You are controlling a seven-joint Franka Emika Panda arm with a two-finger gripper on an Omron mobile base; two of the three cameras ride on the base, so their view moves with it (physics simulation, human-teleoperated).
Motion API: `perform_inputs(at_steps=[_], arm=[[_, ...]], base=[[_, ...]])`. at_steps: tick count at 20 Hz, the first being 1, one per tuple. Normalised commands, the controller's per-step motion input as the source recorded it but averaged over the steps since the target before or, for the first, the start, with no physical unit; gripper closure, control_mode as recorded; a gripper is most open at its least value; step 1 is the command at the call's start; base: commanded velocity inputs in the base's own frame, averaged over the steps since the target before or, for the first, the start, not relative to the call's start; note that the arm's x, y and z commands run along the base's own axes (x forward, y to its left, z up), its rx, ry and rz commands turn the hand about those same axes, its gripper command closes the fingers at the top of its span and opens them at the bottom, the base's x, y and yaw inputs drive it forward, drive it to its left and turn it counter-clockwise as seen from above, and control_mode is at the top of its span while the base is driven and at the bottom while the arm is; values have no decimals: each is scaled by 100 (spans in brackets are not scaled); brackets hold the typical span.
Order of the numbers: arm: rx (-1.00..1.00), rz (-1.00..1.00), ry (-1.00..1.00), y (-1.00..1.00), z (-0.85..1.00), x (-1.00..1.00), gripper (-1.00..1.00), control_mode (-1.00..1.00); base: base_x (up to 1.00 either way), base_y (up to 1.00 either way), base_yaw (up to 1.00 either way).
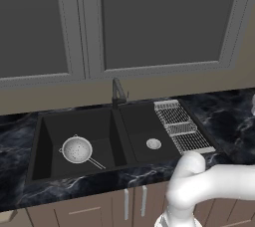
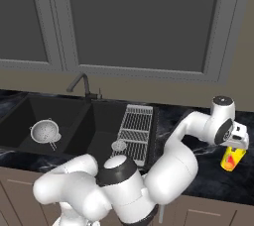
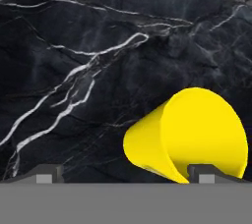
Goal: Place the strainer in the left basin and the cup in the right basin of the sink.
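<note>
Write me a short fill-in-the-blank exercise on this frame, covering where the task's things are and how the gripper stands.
1. The strainer lies in the ____ basin of the sink.
2. The yellow cup stands on the ____, to the right of the drying rack.
3. The gripper is just above the cup with its jaws ____.
4. The right basin holds no cup, just its round silver ____.

Missing words: left; countertop; open; drain

the arm (image 2: 171,168) is showing glossy white, rounded shells, swelling into fat bulbous links. dark grey-black rings and caps are marking its joints, one cap topping the link behind the gripper (image 2: 237,143), whose block is looking pale grey-white.
</note>
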Motion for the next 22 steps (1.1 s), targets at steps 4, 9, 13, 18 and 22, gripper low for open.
perform_inputs(at_steps=[4, 9, 13, 18, 22], arm=[[6, 0, 0, -21, 7, 0, -100, -100], [3, 0, 0, -15, 2, 0, -100, -100], [0, 0, 0, -6, 1, 0, -100, -100], [0, 0, 0, -2, 6, 0, -100, -100], [0, 0, 0, -1, 3, 0, -100, -100]], base=[[0, 0, 0], [0, 0, 0], [0, 0, 0], [0, 0, 0], [0, 0, 0]])
